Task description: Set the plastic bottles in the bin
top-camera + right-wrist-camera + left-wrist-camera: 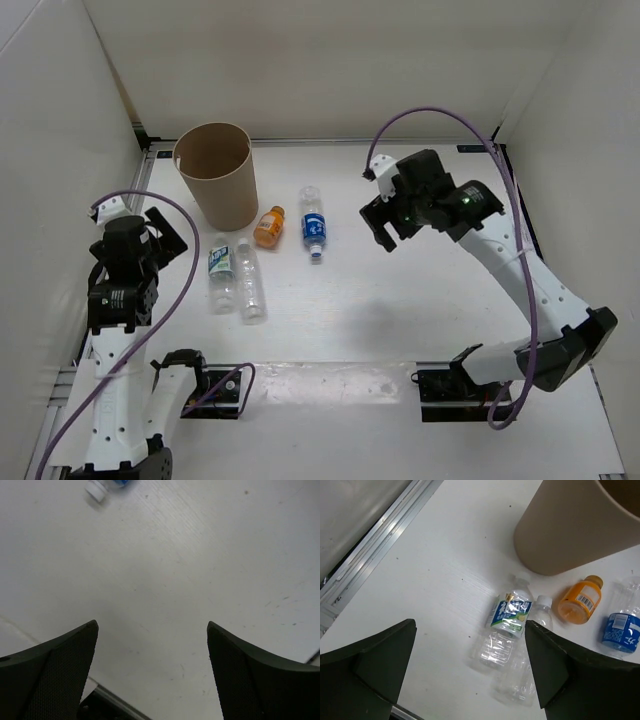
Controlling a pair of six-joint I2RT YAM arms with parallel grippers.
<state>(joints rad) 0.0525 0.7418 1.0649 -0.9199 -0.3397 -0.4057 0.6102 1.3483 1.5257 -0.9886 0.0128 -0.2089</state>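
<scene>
Four bottles lie flat on the table, near the bin (225, 195): blue-label bottle (314, 222), orange bottle (269, 227), green-label bottle (221, 262), plain clear bottle (250, 285). My left gripper (470, 625) and right gripper (152, 625) hang spread wide, empty. I judge the bottles light, thin-walled and slick, so I pinch across mid-body, gently, lest they crumple or squirt out.

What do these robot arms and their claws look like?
The left arm and right arm are white tubes with black joints. The left gripper and right gripper are black, each with two broad wedge fingers. A purple cable loops along each arm.
</scene>
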